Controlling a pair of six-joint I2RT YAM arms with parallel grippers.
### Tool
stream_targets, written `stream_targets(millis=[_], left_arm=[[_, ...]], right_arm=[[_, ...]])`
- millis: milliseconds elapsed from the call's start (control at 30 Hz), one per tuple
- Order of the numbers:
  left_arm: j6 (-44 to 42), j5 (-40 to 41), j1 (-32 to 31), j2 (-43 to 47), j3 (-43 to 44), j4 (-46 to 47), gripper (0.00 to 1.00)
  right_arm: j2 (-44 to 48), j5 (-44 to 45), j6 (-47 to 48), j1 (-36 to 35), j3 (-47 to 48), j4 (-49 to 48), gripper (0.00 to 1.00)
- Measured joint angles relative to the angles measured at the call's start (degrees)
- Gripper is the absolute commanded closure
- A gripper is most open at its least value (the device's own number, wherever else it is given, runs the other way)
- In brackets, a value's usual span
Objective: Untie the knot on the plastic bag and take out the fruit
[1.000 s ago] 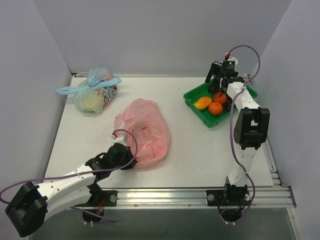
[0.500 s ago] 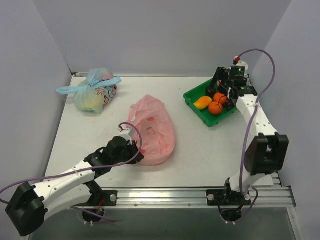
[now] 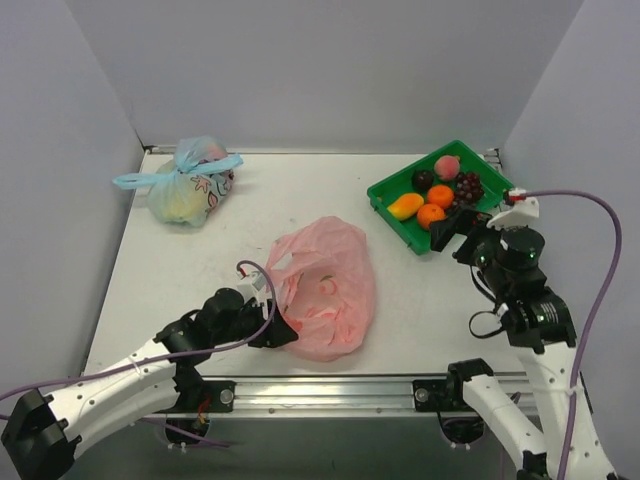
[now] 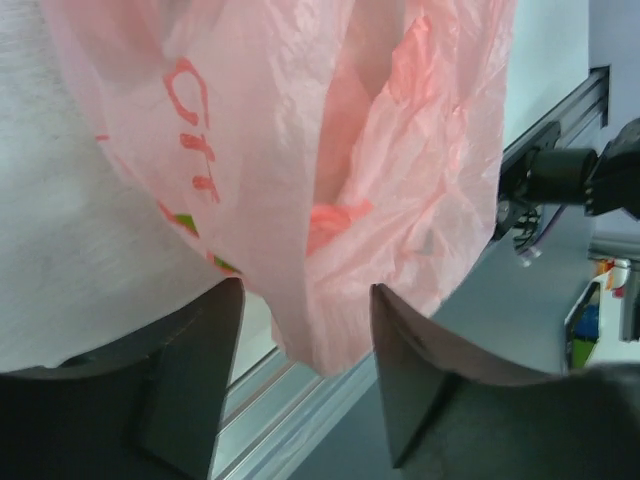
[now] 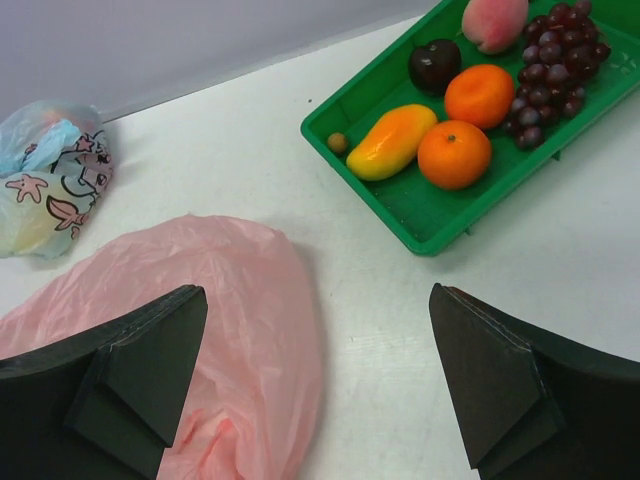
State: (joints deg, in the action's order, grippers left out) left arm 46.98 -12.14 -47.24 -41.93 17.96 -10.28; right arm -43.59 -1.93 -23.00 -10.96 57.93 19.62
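The bag (image 3: 325, 285) is seen limp by the near edge, its film loose between the spread jaws of the left gripper (image 4: 305, 295); the right gripper (image 5: 318, 295) is held open, empty. Light, slippery handling is expected (a bunched fold should be pinched).

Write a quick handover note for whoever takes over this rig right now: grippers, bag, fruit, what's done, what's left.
Left gripper: open, fingers either side of the pink bag's near end.
Right gripper: open, empty, above the table by the green tray.
Done: no knot in view on the pink bag; tray holds mango, two oranges, plum, peach, grapes.
Left: check the bag for fruit; cannot tell from here.
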Motion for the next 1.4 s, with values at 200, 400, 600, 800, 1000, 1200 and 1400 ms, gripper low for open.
stream_targets(millis=[200, 400, 600, 800, 1000, 1200, 1400], left_arm=[[0.37, 4.92, -0.02, 8.15, 1.05, -9.38, 0.03], [-1.75, 13.68, -0.02, 10.03, 9.73, -20.33, 0.02], [-6.34, 27.08, 0.0, 10.95, 22.77, -28.87, 0.03], [-11.8, 42.49, 0.0, 15.04, 27.67, -31.8, 0.03], [-16.2, 56.24, 0.0, 19.08, 27.26, -33.73, 0.03], [-16.63, 63.69, 0.55, 24.15, 25.38, -34.14, 0.03], [-16.57, 65.53, 6.84, 29.88, 23.32, -33.29, 0.03]], right_arm=[[13.09, 2.19, 0.42, 0.0, -4.35, 5.25, 0.0], [20.72, 4.28, 2.34, 0.0, -5.16, 9.55, 0.0], [28.06, 6.25, 6.32, 0.0, -5.44, 11.52, 0.0], [34.75, 8.17, 9.81, 0.0, -8.9, 11.61, 0.0], [39.76, 8.81, 12.31, -0.02, -13.51, 11.82, 0.0], [43.01, 9.25, 13.53, -0.02, -17.0, 11.02, 0.0], [43.01, 9.03, 13.55, -0.02, -18.27, 10.51, 0.0]])
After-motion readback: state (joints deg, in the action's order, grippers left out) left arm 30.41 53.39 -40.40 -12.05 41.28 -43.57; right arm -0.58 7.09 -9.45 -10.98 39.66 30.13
